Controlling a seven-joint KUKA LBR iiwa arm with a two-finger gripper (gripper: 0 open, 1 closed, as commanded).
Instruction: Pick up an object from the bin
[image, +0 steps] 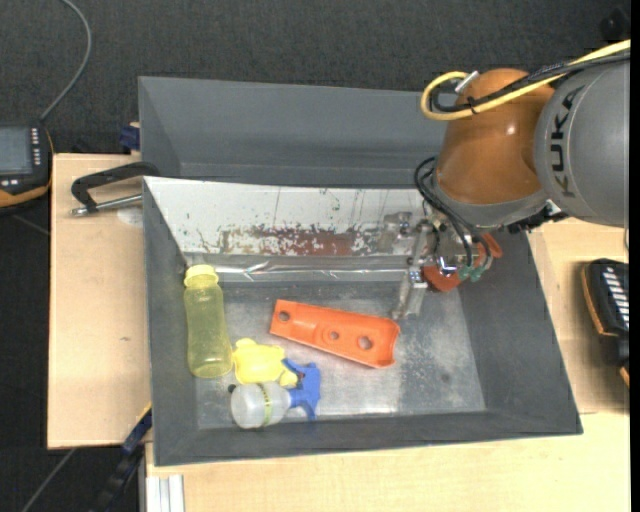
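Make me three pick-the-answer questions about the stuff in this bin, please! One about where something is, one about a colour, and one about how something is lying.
1. Where in the bin is the yellow bottle?
A) by the left wall
B) by the right wall
C) in the middle

2. What colour is the flat piece with holes in the middle?
A) green
B) orange
C) purple

3. How is that flat piece placed?
A) lying on the bin floor
B) standing on end
C) hanging outside the bin

Answers:
1 A, the bottle lies along the left wall.
2 B, the piece is bright orange.
3 A, it lies flat on the floor, with the gripper near its right end.
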